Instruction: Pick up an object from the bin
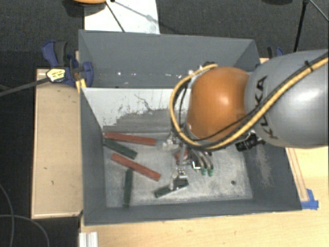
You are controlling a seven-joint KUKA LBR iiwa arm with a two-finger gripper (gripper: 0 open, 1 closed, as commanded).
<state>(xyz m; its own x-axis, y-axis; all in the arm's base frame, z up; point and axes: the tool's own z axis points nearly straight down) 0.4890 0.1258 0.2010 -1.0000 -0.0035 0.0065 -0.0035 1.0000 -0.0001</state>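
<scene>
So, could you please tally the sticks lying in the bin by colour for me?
Red sticks: 2
Dark green sticks: 3
Total: 5 in plain sight; the arm hides part of the bin floor.

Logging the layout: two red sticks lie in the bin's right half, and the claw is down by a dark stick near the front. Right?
No. The camera view shows the far red stick and the near red stick in the left half of the bin. The claw is down by the dark stick.
</scene>
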